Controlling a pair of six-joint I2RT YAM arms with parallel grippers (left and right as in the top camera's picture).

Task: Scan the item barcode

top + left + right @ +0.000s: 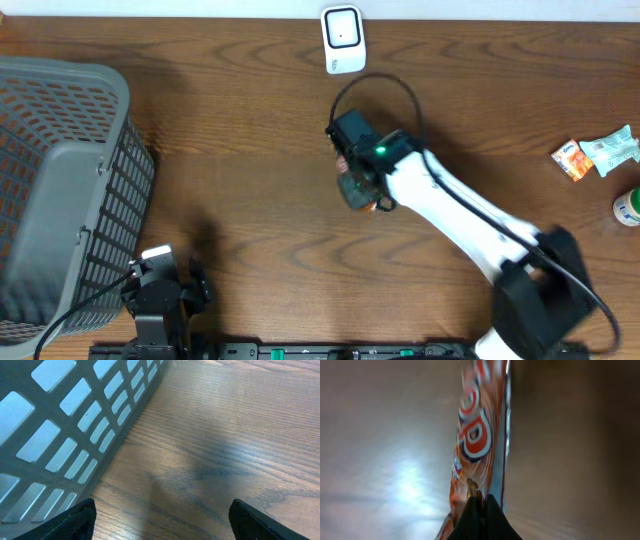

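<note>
The item is an orange snack packet point(476, 435) with red, white and blue lettering. In the right wrist view it hangs edge-on and blurred from my right gripper point(481, 502), whose fingers are pressed together on its lower edge. Overhead, the packet point(358, 196) shows under the right gripper point(352, 180) near the table's middle, a short way in front of the white barcode scanner point(342, 38) at the far edge. No barcode shows on the packet. My left gripper point(162, 509) stands open over bare wood beside the basket, with nothing between its fingers.
A large grey mesh basket point(60, 190) fills the left side, its wall point(60, 425) close to the left fingers. An orange packet point(572, 160), a green-white packet point(612, 150) and a small cup point(628, 207) lie at the right edge.
</note>
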